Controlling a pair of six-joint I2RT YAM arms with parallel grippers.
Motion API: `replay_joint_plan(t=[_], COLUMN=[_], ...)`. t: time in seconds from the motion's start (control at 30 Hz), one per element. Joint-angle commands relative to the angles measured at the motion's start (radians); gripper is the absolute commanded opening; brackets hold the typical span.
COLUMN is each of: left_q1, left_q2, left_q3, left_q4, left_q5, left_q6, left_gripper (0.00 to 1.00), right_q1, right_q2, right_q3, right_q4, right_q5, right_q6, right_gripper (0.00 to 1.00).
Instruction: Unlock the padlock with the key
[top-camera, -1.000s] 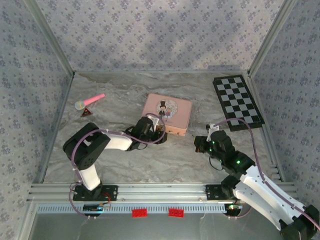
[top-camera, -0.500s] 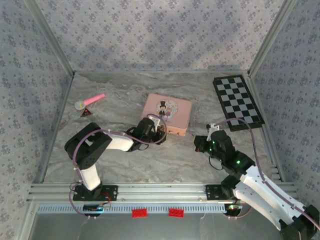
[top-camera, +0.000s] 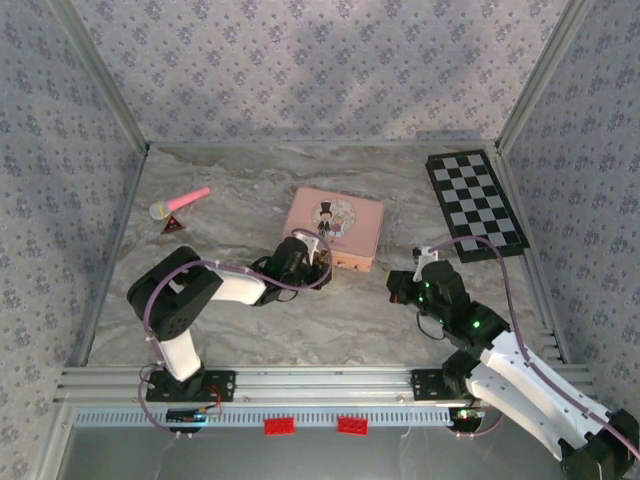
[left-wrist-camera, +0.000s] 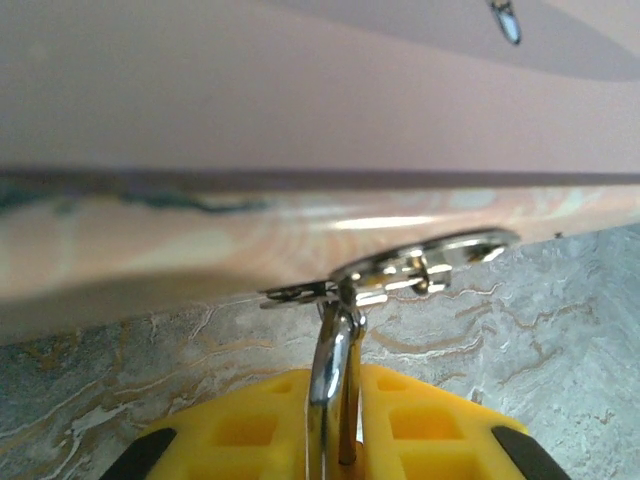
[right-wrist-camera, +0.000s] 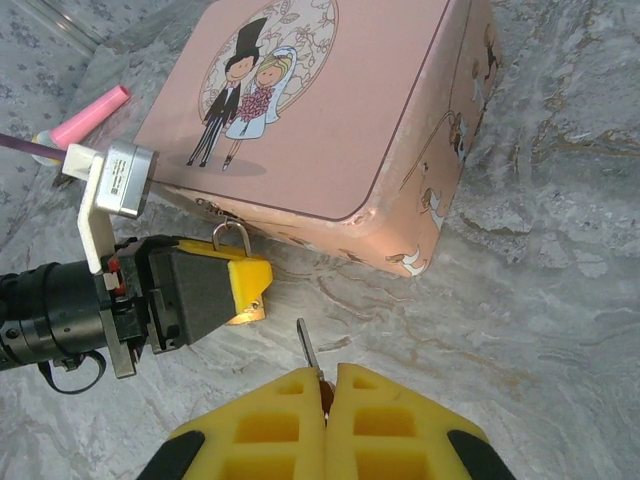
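The padlock hangs by its grey shackle (left-wrist-camera: 328, 380) from the hasp (left-wrist-camera: 420, 268) on the front of the pink tin box (right-wrist-camera: 320, 110). My left gripper (left-wrist-camera: 340, 440) is shut on the padlock. Its yellow fingers (left-wrist-camera: 430, 420) press the brass body from both sides. From the right wrist the brass body (right-wrist-camera: 243, 314) peeks out under the left gripper (right-wrist-camera: 250, 285). My right gripper (right-wrist-camera: 328, 375) is shut on the key (right-wrist-camera: 308, 348). The blade sticks out toward the padlock, a short way from it. From above, the left gripper (top-camera: 322, 266) sits at the box front and the right gripper (top-camera: 392, 290) is to its right.
A black-and-white checkerboard (top-camera: 475, 205) lies at the back right. A pink toy microphone (top-camera: 180, 202) and a small dark red triangle (top-camera: 174, 225) lie at the back left. Patterned walls close in the marble table (top-camera: 300, 320) on three sides.
The left gripper has stayed at the box front and its arm has shifted only slightly. The right arm has not moved.
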Motion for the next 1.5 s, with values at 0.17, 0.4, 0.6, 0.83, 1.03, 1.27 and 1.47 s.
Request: replay_joint_plan(t=[0.17, 0.4, 0.6, 0.83, 1.03, 1.27, 1.47], left_q1=[-0.019, -0.034, -0.034, -0.039, -0.024, 0.026, 0.041], left_q2=[-0.038, 0.043, 0.125, 0.109, -0.001, -0.116, -0.207], left_q3=[-0.005, 0.137, 0.291, 0.3, 0.14, -0.003, -0.094], left_q4=[0.033, -0.069, -0.122, -0.156, -0.141, -0.168, -0.181], left_q5=[-0.025, -0.081, -0.121, -0.258, -0.372, -0.431, -0.484], left_q6=[-0.109, -0.22, -0.309, -0.48, -0.609, -0.685, -0.7], left_gripper=[0.12, 0.07, 0.04, 0.01, 0.0, 0.0, 0.0], right_q1=[0.009, 0.009, 0.004, -0.004, -0.008, -0.012, -0.014], right_q2=[-0.001, 0.0, -0.024, -0.02, -0.012, 0.014, 0.012], right_q3=[-0.065, -0.091, -0.074, -0.068, -0.086, -0.075, -0.083], right_q4=[0.086, 0.1, 0.062, 0.059, 0.082, 0.102, 0.13], right_q5=[-0.024, -0.018, 0.001, -0.011, -0.028, -0.043, -0.059], right_q6=[0.091, 0.111, 0.09, 0.083, 0.083, 0.071, 0.063], right_gripper=[0.0, 0.0, 0.0, 0.0, 0.0, 0.0, 0.0])
